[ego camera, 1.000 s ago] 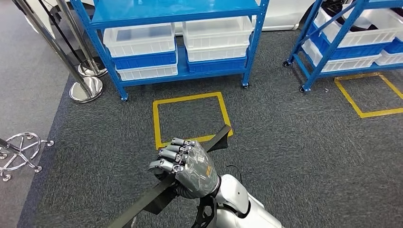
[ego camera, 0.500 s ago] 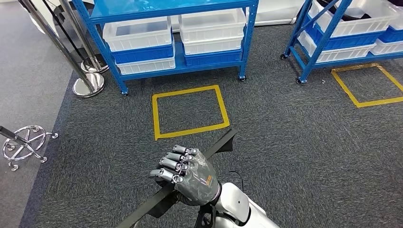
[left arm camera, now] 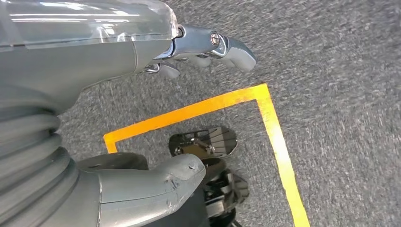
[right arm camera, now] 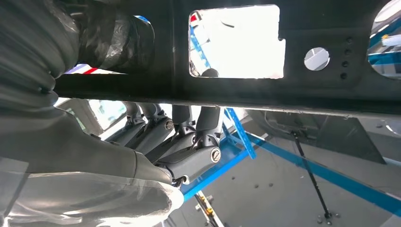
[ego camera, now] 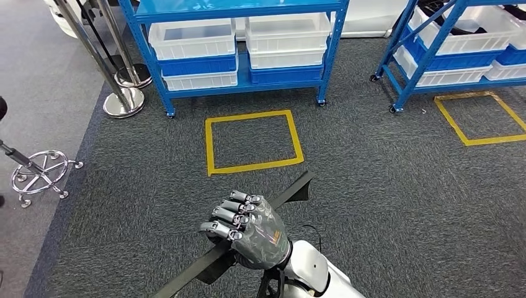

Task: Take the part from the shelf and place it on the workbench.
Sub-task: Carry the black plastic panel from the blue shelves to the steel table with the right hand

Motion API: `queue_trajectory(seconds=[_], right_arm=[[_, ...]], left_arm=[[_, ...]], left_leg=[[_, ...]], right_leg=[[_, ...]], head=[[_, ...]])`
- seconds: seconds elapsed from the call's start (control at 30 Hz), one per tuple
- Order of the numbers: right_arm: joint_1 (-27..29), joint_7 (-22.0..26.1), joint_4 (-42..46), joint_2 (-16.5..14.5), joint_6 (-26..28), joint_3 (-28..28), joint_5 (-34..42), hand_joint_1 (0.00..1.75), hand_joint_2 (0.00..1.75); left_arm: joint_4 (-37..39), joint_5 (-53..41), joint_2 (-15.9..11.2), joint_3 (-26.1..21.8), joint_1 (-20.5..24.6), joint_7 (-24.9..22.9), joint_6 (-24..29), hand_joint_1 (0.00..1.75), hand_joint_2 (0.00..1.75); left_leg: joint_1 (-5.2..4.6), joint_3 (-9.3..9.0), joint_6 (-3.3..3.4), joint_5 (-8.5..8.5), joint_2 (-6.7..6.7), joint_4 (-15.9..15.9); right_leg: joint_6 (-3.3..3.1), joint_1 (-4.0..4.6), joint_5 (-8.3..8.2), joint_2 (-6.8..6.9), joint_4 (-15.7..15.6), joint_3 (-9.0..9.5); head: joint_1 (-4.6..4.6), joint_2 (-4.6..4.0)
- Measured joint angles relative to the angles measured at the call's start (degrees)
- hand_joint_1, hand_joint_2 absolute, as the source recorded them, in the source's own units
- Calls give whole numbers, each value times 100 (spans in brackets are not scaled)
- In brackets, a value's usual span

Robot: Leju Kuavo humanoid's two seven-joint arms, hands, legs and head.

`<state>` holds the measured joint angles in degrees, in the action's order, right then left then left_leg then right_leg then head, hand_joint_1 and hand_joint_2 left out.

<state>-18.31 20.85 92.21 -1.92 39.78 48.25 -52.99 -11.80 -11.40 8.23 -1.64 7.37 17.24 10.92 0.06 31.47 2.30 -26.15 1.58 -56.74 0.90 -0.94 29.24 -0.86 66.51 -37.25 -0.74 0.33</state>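
part (ego camera: 291, 189), a long flat black bar, runs diagonally above the dark grey carpet (ego camera: 397, 205), gripped near its middle by the right hand (ego camera: 245, 226), fingers curled over it. left hand (left arm camera: 142, 118) hangs over a yellow floor square, fingers apart, holding nothing. blue shelf (ego camera: 242, 87) with white bins stands well beyond.

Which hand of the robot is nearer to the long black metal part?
The right. The right hand holds the long black flat metal part, its fingers wrapped around it. The left hand hangs over the grey carpet, holding nothing.
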Motion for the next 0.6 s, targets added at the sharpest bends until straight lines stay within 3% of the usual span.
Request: queue_trajectory(seconds=[0.03,0.1,0.17,0.23,0.33,0.4,0.43,0.47,0.53,0.6], right_arm=[[0,5,0,-1,0,-3,-3,175,175],[6,36,1,-1,3,-24,22,175,175],[13,71,2,-3,6,-56,57,175,175],[13,87,4,-12,6,-79,68,175,175],[23,102,12,-20,6,-96,76,175,175],[37,105,14,-17,6,-114,74,175,175],[41,104,16,-17,6,-125,69,175,175],[42,102,21,-17,6,-134,64,175,175],[42,91,50,-17,7,-152,45,175,175],[44,71,84,-14,9,-173,-1,175,175]], left_arm=[[0,-2,7,0,6,9,-1,0,175],[0,-4,15,-1,8,30,4,0,175],[0,-4,14,-2,-10,41,17,0,175],[0,-3,5,-4,-27,49,27,0,175],[0,1,-4,-21,-28,77,51,0,175],[0,1,-12,-40,-47,99,95,0,175],[0,2,-20,-52,-61,106,114,0,175],[0,3,-32,-65,-73,109,130,0,175],[0,2,-61,-93,-78,109,132,0,175],[0,-5,-81,-110,-76,102,122,0,175]], left_leg=[[-5,48,-23,-9,47,-67],[-3,134,-84,-16,126,-156],[6,178,-151,2,193,-169],[8,250,-217,-88,139,-300],[41,678,-313,-578,-53,-1219],[66,922,-349,-738,-104,-1743],[71,901,-353,-662,-124,-1716],[72,767,-346,-497,-155,-1469],[38,331,-291,-144,-358,-631],[-18,106,-213,-22,-519,-139]], right_leg=[[-16,-7,-86,-88,-336,206],[-69,-1,-112,-191,-630,365],[-137,13,-141,-106,-633,349],[-211,-5,-177,-3,-684,363],[-266,-12,-198,176,-715,361],[-269,-6,-197,295,-711,345],[-268,-5,-196,352,-710,343],[-266,-4,-194,408,-709,348],[-245,9,-185,513,-708,369],[-195,27,-180,607,-712,384]], head=[[-1,0],[-1,0],[0,0],[-2,0],[-6,0],[-6,0],[-7,0],[-7,0],[-7,0],[-6,0]])
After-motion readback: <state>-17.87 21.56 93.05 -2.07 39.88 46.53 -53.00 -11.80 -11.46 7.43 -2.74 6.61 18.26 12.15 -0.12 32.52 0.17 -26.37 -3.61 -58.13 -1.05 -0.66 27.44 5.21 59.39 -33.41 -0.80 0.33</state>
